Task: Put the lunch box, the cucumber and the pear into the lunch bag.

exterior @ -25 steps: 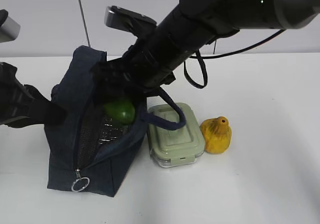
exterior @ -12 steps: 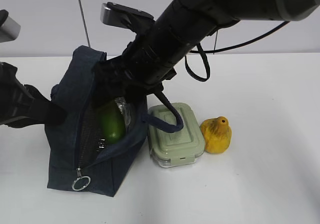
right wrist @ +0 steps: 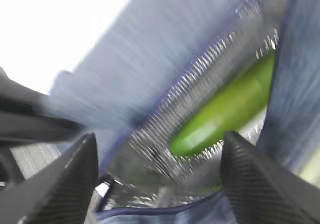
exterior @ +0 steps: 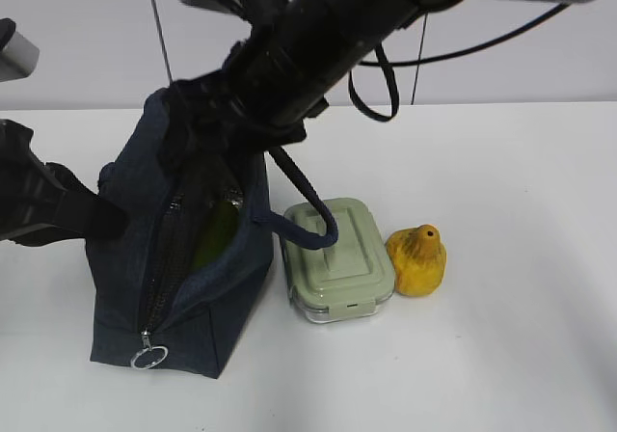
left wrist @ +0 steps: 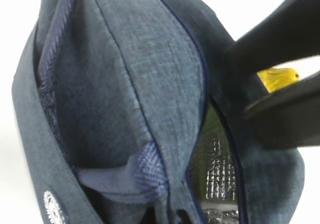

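The navy lunch bag [exterior: 198, 307] stands at the left with its top zipper open. The green cucumber [exterior: 218, 239] lies inside it against the silver lining, also in the right wrist view [right wrist: 225, 111]. My right gripper [right wrist: 160, 184] is open and empty, just above the bag's mouth [exterior: 207, 148]. My left gripper [exterior: 92, 218] grips the bag's left side; bunched fabric [left wrist: 145, 171] fills the left wrist view and hides its fingers. The sage-green lunch box [exterior: 337, 256] sits on the table right of the bag. The yellow pear [exterior: 416, 258] stands beside it.
The bag's loop handle [exterior: 310, 229] droops over the lunch box's left end. The metal ring pull [exterior: 147, 358] hangs at the bag's front. The right arm [exterior: 366, 17] crosses over the bag from the upper right. The white table [exterior: 511, 336] extends right and forward.
The cucumber has dropped from the bag's mouth down inside. My right gripper has let go of it and risen. The bag's mouth has narrowed. The left arm has stayed put.
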Robot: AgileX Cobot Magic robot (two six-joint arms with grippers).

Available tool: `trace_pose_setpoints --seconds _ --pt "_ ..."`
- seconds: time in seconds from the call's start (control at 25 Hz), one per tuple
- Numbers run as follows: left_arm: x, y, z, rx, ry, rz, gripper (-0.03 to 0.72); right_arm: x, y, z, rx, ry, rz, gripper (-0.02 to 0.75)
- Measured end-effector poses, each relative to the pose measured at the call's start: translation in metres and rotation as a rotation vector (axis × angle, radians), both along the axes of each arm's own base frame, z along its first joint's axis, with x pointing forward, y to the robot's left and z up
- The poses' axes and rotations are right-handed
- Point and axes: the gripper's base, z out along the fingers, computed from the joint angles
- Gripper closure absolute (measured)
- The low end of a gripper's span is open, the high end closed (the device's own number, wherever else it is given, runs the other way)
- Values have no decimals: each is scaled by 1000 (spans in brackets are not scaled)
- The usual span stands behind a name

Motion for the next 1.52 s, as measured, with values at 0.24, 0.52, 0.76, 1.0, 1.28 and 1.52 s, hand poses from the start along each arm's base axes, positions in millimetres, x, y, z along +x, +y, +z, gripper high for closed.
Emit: trace_pose_setpoints --seconds 0.24,0.52,0.76,1.0,1.28,1.52 --pt "0 0 0 0 -1 1 685 3 -16 39 -178 -110 -12 155" --pt "0 0 0 0 -1 1 685 8 -50 25 -555 -96 -152 156" --pt "0 0 0 0 -1 1 685 15 -73 3 -681 -51 -231 156" --pt "0 0 0 0 -1 1 685 22 -114 -31 -688 127 -301 156" --pt "0 0 0 0 -4 3 685 17 -126 -61 -662 208 -293 165" --pt "1 0 0 0 -6 4 685 18 -125 -68 -636 192 -289 246"
